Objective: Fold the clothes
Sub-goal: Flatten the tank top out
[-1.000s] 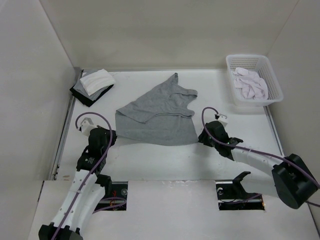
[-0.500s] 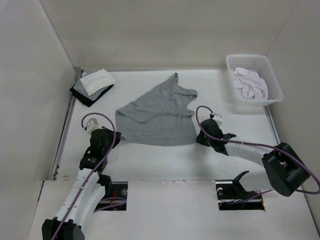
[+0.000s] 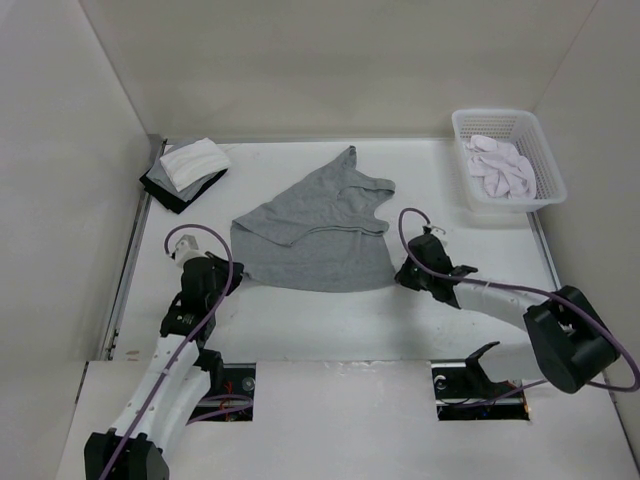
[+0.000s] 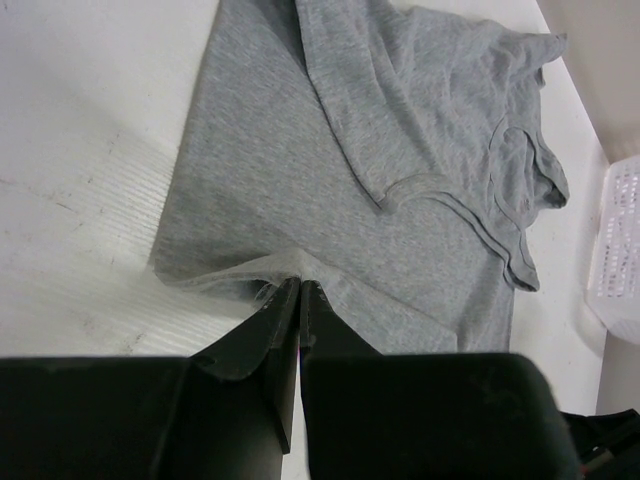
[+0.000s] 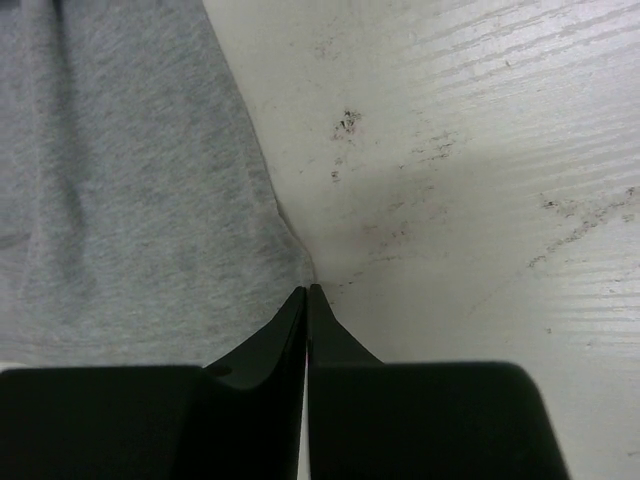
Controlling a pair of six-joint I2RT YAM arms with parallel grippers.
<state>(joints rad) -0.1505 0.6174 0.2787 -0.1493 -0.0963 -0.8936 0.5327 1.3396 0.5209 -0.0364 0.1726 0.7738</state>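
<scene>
Currently: plain mid-grey thin knit garment (image 3: 315,235) lying at frame centre; left fingers (image 4: 272,330) pinching its lower-left corner; right fingers (image 5: 285,335) clamping only the hem edge, probably risking slipping free on lifting.

Folded-over grey clothes (image 3: 310,250) on white table (image 3: 300,320)

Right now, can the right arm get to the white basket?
Probably yes. The right gripper is shut on a corner of the grey shirt. Nothing blocks the way to the basket, and it would not have to let go first.
</scene>
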